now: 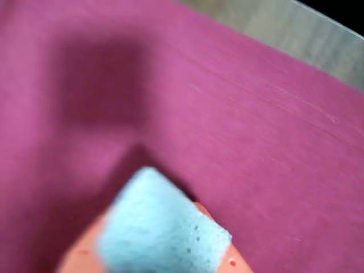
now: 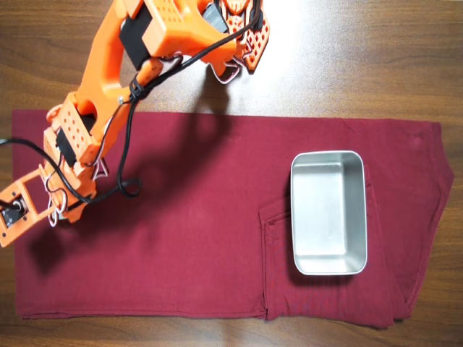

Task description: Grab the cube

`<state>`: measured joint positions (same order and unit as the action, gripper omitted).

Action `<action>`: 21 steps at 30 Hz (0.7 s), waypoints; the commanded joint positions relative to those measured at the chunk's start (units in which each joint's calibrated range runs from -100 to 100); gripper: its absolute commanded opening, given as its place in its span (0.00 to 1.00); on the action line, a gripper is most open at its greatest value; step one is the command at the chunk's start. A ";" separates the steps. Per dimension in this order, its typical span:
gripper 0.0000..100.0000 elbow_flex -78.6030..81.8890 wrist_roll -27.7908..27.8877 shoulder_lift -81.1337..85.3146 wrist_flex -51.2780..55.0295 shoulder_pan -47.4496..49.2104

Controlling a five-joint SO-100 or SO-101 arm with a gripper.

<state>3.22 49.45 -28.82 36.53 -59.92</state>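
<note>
In the wrist view the cube [image 1: 162, 224] fills the bottom centre, pale, rough and blurred because it is so close to the lens. It sits between the orange fingers [image 1: 85, 250] of my gripper [image 1: 156, 253], which looks shut on it above the magenta cloth [image 1: 256, 136]. In the overhead view my gripper [image 2: 25, 210] is at the far left over the dark red cloth [image 2: 202, 238], and the arm hides the cube there.
An empty steel tray [image 2: 329, 217] stands on the right part of the cloth. The arm's base [image 2: 217, 29] is at the top on the wooden table [image 2: 362, 58]. The table also shows at the wrist view's top right [image 1: 284, 28].
</note>
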 commanded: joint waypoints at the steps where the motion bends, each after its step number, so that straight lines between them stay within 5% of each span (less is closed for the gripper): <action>1: 0.05 -1.63 -0.68 1.08 -1.62 0.32; 8: 0.00 -0.08 -0.29 8.89 0.86 5.70; 13: 0.00 6.20 -0.73 27.89 18.66 13.95; 21: 0.00 9.11 -7.81 50.44 52.87 64.91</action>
<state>12.71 43.59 17.53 83.85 -8.77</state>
